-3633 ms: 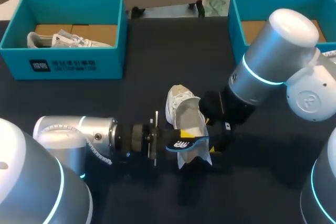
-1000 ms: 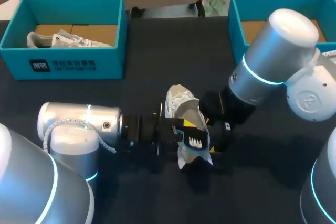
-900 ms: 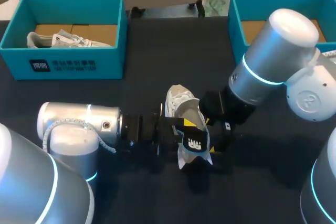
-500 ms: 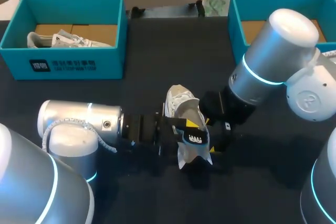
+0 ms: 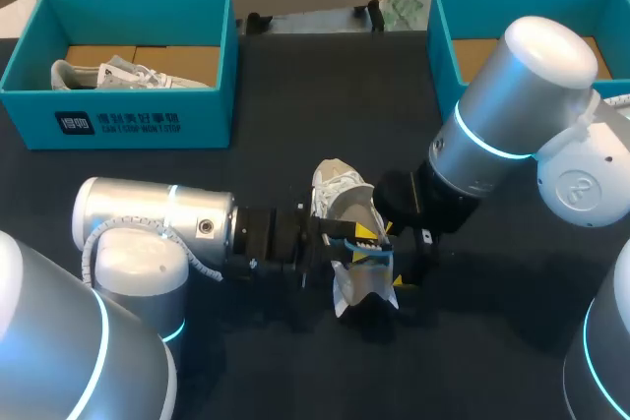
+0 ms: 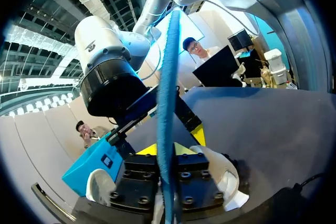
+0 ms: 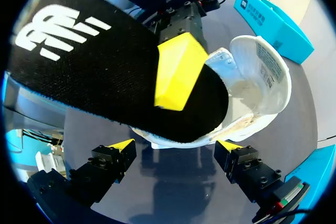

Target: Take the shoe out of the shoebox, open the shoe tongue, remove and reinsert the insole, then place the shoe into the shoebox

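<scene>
White shoe (image 5: 340, 194) lies tilted mid-counter (image 5: 512, 322), betw. both arms. L hand (image 6: 168, 182) is clamped on black, blue-edged insole (image 7: 94, 66), held over shoe's opening. R hand (image 7: 173, 148), fingers wide, is open around shoe. Teal shoebox (image 5: 128, 115) sits far left, well apart.

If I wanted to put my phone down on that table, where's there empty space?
Bare table lies between the left shoebox and right shoebox, and on the near side of the shoe, between the left arm and right arm. The middle is crowded: the left gripper holds the insole at the shoe, the right gripper close beside.
</scene>
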Action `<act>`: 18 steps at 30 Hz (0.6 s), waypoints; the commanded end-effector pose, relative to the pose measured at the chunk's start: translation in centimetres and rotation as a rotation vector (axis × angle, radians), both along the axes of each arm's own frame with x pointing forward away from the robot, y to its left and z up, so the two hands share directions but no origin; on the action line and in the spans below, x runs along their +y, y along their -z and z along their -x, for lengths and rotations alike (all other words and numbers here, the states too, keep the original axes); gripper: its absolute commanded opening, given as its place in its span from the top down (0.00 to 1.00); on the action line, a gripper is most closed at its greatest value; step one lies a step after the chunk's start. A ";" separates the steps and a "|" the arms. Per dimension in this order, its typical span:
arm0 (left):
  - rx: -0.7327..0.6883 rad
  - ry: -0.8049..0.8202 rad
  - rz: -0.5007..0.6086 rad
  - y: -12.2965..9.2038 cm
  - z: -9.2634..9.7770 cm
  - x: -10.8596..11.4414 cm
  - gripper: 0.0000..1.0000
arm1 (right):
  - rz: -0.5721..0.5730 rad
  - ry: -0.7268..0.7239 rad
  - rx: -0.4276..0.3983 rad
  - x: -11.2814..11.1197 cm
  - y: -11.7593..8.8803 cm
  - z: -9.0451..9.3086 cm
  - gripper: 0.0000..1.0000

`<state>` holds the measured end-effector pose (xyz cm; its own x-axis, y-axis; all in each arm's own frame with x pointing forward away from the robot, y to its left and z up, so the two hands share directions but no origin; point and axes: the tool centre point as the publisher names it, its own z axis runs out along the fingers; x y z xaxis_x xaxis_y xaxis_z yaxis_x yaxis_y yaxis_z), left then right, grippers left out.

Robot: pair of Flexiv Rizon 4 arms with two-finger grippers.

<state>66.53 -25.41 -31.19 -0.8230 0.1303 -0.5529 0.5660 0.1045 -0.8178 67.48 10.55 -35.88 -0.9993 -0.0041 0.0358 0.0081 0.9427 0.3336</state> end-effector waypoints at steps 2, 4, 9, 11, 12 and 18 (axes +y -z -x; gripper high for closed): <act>-0.026 0.012 0.010 0.1 0.3 -0.1 1.00 | 0.000 0.000 -0.002 0.0 0.1 0.1 0.00; -0.032 0.013 0.017 0.4 0.2 0.0 1.00 | 0.000 0.000 -0.002 0.0 0.1 0.1 0.00; -0.059 0.001 0.029 1.1 -0.6 0.2 1.00 | 0.000 0.000 -0.002 0.0 0.1 0.1 0.00; -0.079 -0.002 0.031 1.2 -1.0 0.1 1.00 | 0.000 0.000 -0.002 0.0 0.1 0.1 0.00; -0.089 -0.003 0.031 1.3 -1.2 0.1 1.00 | 0.000 0.000 -0.002 0.0 0.1 0.1 0.00; -0.167 0.010 0.006 2.0 -2.2 -0.1 1.00 | 0.000 0.000 -0.002 0.0 0.1 0.1 0.00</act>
